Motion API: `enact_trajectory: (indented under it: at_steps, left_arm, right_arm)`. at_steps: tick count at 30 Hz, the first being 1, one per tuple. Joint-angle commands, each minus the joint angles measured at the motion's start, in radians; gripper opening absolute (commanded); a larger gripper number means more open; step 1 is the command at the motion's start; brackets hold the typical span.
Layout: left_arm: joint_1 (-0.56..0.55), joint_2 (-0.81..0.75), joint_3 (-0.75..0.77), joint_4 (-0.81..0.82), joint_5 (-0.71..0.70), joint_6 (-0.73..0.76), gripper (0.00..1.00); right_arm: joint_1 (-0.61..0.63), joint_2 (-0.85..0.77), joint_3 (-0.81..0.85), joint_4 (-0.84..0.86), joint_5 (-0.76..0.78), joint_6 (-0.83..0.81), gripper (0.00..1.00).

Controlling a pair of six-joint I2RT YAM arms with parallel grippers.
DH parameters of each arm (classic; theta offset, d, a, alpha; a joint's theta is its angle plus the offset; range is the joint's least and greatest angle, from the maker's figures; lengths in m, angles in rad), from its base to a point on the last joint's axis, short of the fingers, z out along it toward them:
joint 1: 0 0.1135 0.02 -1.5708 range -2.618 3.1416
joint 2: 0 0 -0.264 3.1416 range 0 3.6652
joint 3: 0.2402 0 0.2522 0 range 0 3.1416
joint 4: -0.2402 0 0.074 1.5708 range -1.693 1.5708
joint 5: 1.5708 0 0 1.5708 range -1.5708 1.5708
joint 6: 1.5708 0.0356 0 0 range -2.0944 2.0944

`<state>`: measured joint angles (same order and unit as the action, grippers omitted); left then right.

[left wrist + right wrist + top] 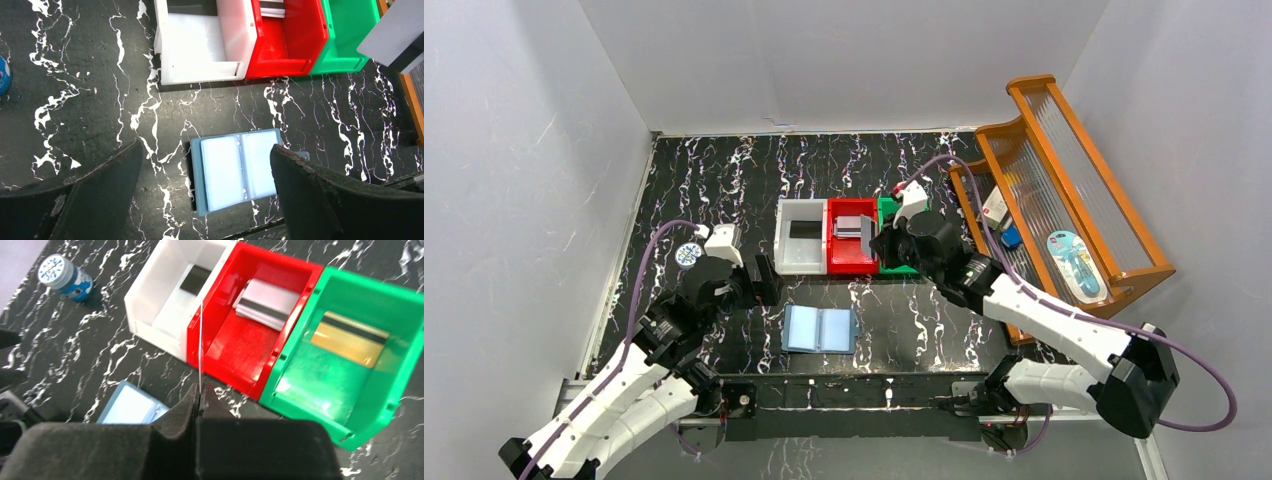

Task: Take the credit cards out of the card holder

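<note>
— Seeing the card holder point(820, 329) lying open at 6 o'clock on the table point(724, 190), under the left gripper point(206, 150), fingers spreading wide, empty.
— Looking soft and floppy, needing pinning at one edge. Pockets maybe sitting empty, hard telling.
— Pinching a thin, stiff, slippery card point(201, 350) by its edge in the right gripper point(200, 390), fingers squeezing tight.
— Hanging near bins at 12 o'clock: black card point(195, 279) in the white bin point(150, 315), grey cards point(265, 302) in the red bin point(225, 372), gold card point(350, 337) in the green bin point(310, 410).

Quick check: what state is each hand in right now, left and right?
Left hand: open, holding nothing.
Right hand: closed on a thin pale credit card, seen edge-on.
</note>
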<state>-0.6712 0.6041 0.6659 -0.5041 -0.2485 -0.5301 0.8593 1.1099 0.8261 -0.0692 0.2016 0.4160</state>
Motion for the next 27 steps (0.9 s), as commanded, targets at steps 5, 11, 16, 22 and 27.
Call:
enact_trajectory:
  at_steps: [5,11,16,22,27]
  left_arm:
    - [0.003,-0.021,0.001,0.002,-0.054,0.021,0.98]
    - [0.009,-0.010,-0.004,-0.016,-0.038,0.018,0.98]
    - [0.009,0.018,0.001,-0.027,-0.037,0.018,0.98]
    - [0.012,0.053,0.011,-0.037,-0.043,0.019,0.98]
    - [0.016,0.052,0.014,-0.052,-0.055,0.013,0.98]
  right_arm:
    - [0.003,0.191,0.199,-0.039,0.143,-0.408,0.00]
    - [0.002,0.321,0.321,-0.074,0.098,-0.577,0.00]
    - [0.002,0.420,0.386,-0.138,0.085,-0.664,0.00]
    - [0.004,0.541,0.486,-0.105,0.151,-0.714,0.00]
    - [0.004,0.673,0.550,-0.121,0.261,-0.808,0.00]
